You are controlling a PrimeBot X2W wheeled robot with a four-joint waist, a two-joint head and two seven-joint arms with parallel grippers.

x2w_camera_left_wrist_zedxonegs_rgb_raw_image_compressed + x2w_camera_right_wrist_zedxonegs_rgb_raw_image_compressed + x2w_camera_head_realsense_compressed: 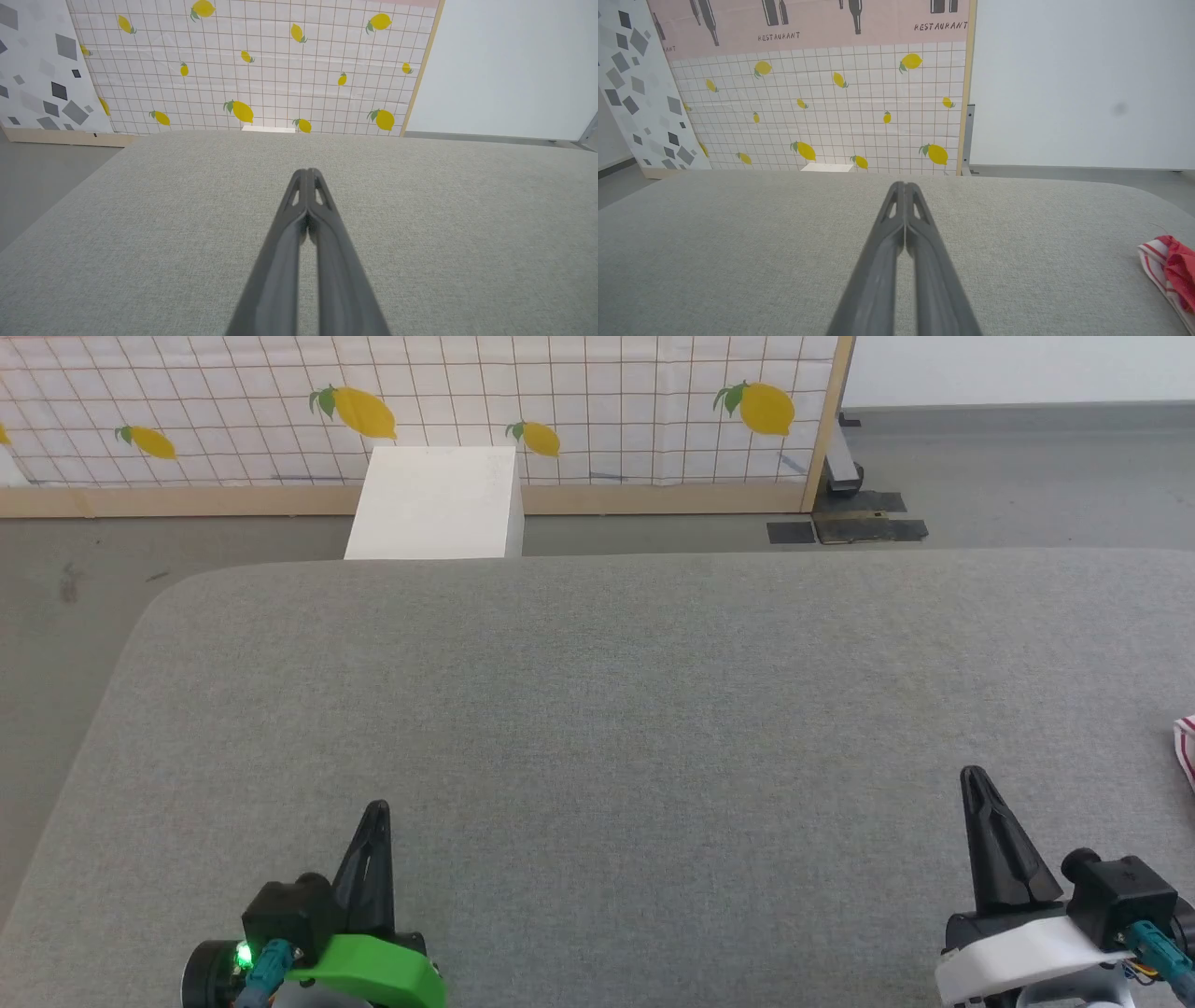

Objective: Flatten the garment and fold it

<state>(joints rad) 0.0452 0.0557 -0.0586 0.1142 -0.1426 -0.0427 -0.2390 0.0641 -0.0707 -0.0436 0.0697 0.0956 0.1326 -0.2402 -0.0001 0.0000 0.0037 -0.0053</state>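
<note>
Grippers come nearest, at the bottom edge of the head view. The left gripper (376, 812), two long dark fingers on a green plastic mount, sits at lower left; the right gripper (973, 777), with the same dark fingers on a white mount, sits at lower right. Both point away from the robot. In each wrist view the two fingers meet along their length and the tips press together, so both sets of jaws are together with nothing between them, and they are held well above the table.

Beneath them spreads the grey woven-fabric padded table (597, 691) with rounded far corners. The crumpled red garment with red-and-white striped trim (1169, 266) lies bunched at the table's right edge, off to the right of the right gripper and apart from it. The head view catches just a striped sliver of it at the frame's edge. Its chest and sleeves cannot be made out.

Past the far edge of the table stands a plain white rectangular box (439, 504) on the grey floor (1027, 476). Behind it rises a wood-framed white grid panel printed with yellow lemons (597, 401). Flat black mats (845, 527) lie by the panel's right post. Beyond that is a pale wall (1078, 84).
</note>
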